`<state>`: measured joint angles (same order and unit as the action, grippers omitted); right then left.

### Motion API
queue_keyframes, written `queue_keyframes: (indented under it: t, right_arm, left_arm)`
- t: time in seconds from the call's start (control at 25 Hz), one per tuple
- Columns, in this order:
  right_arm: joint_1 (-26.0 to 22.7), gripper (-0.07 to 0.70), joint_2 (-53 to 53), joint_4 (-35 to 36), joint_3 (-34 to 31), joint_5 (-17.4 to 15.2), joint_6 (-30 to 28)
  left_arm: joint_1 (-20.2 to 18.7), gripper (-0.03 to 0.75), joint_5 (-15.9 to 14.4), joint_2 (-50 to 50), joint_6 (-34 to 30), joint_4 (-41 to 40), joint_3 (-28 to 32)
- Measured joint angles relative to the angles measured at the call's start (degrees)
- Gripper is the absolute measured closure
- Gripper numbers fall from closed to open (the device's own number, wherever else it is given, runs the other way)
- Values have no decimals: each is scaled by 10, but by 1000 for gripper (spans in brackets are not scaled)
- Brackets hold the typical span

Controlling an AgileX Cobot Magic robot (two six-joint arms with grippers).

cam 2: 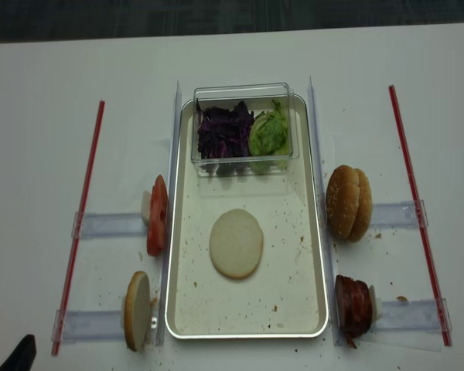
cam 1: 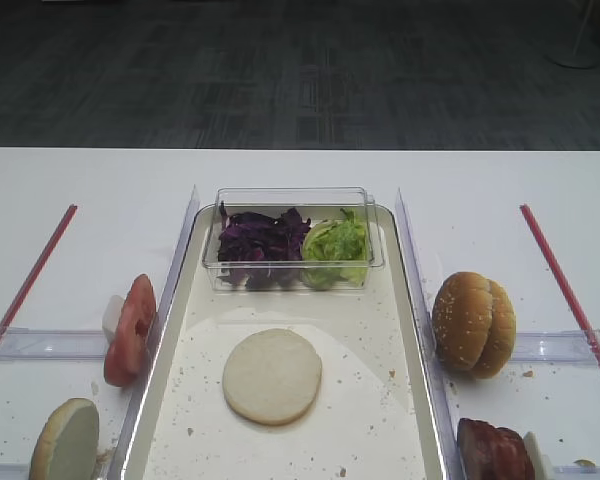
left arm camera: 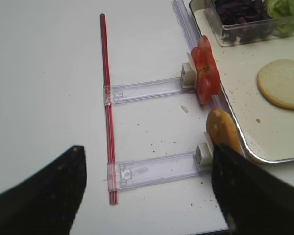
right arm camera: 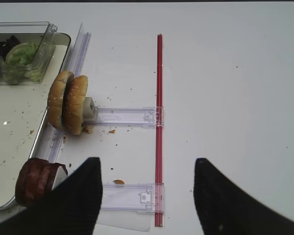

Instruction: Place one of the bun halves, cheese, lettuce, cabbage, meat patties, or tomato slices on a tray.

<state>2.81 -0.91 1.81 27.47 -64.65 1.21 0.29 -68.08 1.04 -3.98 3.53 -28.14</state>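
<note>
High view: a bun half (cam 1: pixel 272 375) is lying flat mid-tray (cam 1: pixel 405 330), at 6 o'clock from the box (cam 1: pixel 292 238) of cabbage (cam 1: pixel 262 240) and lettuce (cam 1: pixel 336 245). Right wrist: the right gripper (right arm camera: pixel 147 196) is hovering over the tabletop (right arm camera: pixel 225 73), jaws wide, holding nothing. Left wrist: the left gripper (left arm camera: pixel 147 188) is likewise hovering, jaws wide, with tomato slices (left arm camera: pixel 204 71) at 1 o'clock.

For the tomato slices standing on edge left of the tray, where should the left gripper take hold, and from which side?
Judging by their pose, from above. The tomato slices stand on edge against a small white stop, faces upright, beside the tray rim. The open left gripper could probably straddle one slice and close on its two flat faces, near the top edge.
</note>
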Motion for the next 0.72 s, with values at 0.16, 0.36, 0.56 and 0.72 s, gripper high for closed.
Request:
queue_keyframes:
  t: [0.16,0.36,0.56,0.72]
  right_arm:
    - [0,186,0,0,0,0,0]
    - [0,186,0,0,0,0,0]
    - [0,186,0,0,0,0,0]
    - [0,186,0,0,0,0,0]
  left_arm:
    - [0,224,0,0,0,0,0]
    - [0,224,0,0,0,0,0]
    - [0,224,0,0,0,0,0]
    - [0,224,0,0,0,0,0]
